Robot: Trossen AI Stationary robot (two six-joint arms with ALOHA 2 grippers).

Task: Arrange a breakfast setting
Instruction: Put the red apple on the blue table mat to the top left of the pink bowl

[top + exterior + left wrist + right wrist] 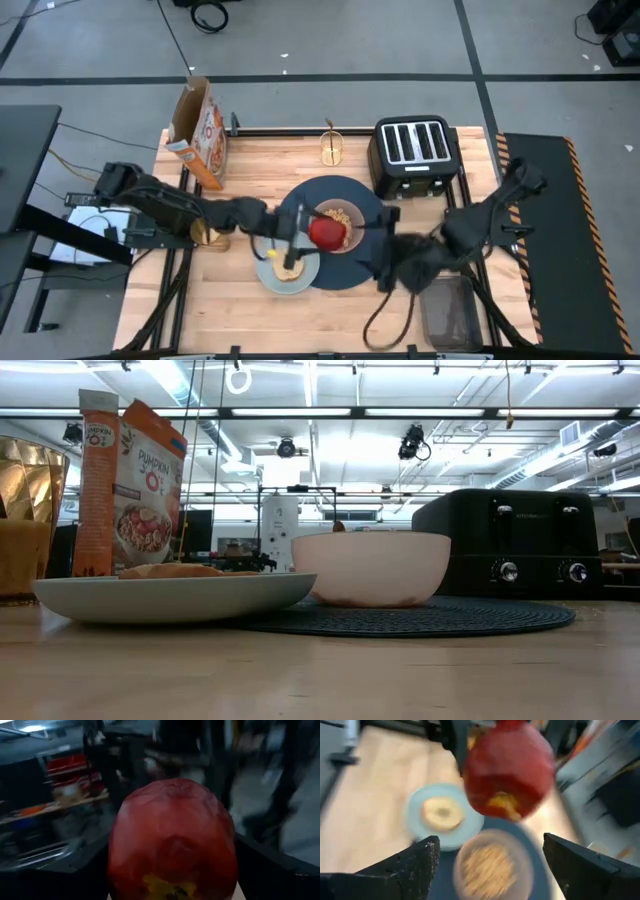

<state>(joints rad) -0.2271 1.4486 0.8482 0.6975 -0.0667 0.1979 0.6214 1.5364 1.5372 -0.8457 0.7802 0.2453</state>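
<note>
One apple [327, 233], blossom end down, gripped by the left claw [308, 232] above one bowl [341, 222]; right claw [385, 243] open.

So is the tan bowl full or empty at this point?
Not empty: the tan bowl holds pale cereal-like flakes, seen from above in the right wrist view. How full it is, I cannot tell.
</note>
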